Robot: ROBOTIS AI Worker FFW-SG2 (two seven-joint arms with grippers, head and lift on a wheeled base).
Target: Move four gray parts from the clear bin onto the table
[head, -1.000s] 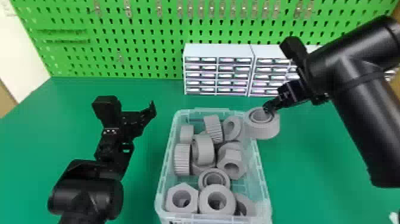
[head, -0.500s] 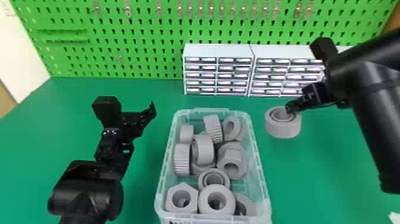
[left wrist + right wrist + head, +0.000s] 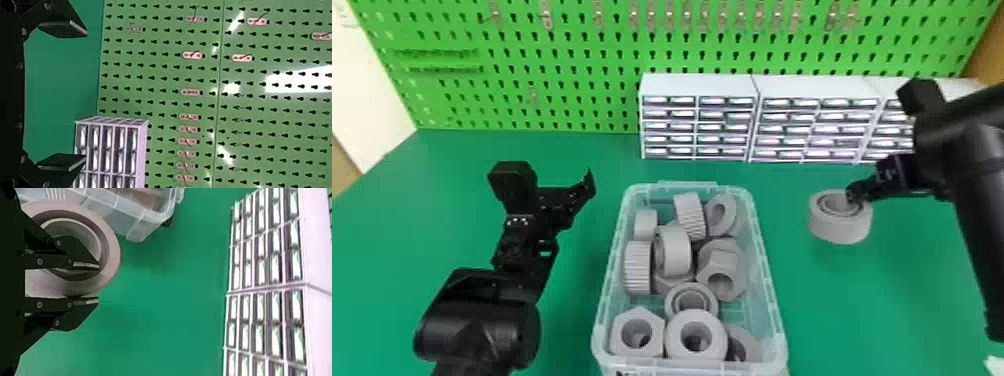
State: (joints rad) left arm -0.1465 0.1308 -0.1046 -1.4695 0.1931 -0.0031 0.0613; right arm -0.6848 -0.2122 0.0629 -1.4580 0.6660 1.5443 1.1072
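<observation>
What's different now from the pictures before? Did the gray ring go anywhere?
Yes! The gray ring moved to the robot's right, farther from the clear bin. The right tool went with it and still has hold of it, so nothing was let go. The left tool and the parts in the bin stayed where they were.

A workshop-like place, with green pegboard [image 3: 582,100], hanging metal hooks [image 3: 687,15] and small-drawer cabinets [image 3: 699,85].
</observation>
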